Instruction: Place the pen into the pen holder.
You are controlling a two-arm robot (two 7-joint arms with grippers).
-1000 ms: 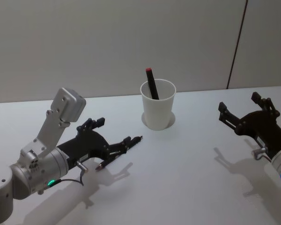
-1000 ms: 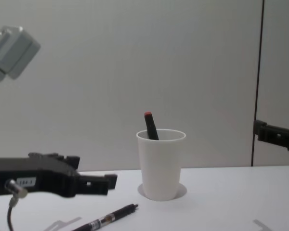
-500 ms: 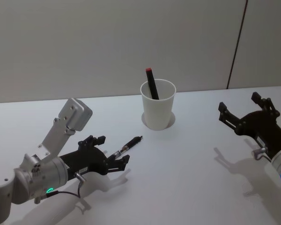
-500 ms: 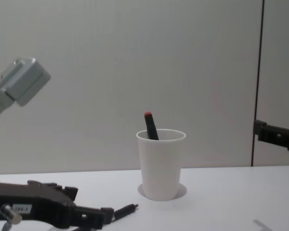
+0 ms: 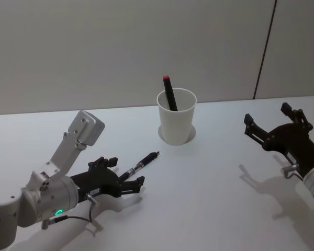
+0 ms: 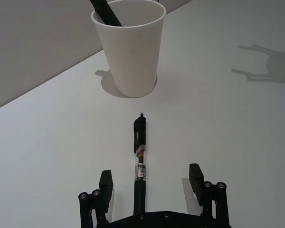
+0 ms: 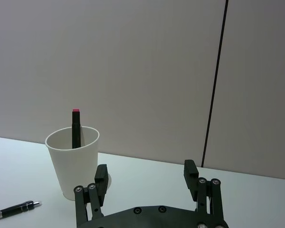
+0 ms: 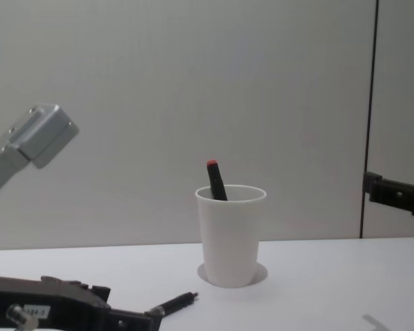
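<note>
A black pen (image 5: 142, 163) (image 6: 139, 152) (image 8: 174, 302) lies flat on the white table, its clip end pointing toward the pen holder. The pen holder (image 5: 176, 123) (image 6: 129, 47) (image 7: 74, 161) (image 8: 231, 234) is a white paper cup standing upright. A black pen with a red end (image 5: 169, 93) (image 7: 76, 124) (image 8: 215, 181) leans inside it. My left gripper (image 5: 124, 172) (image 6: 151, 179) is low over the table and open, its fingers straddling the writing end of the lying pen without touching it. At the right, my right gripper (image 5: 267, 115) (image 7: 146, 175) hovers open and holds nothing.
The white table (image 5: 209, 178) spreads wide around the cup and runs back to a plain grey wall. A dark vertical seam (image 5: 264, 49) runs down the wall at the right. The right gripper's shadow (image 6: 263, 61) falls on the tabletop.
My left gripper has come down toward the table and drawn back a little, so its open fingers now sit beside the pen's writing end. The pen, cup and right arm have not moved.
</note>
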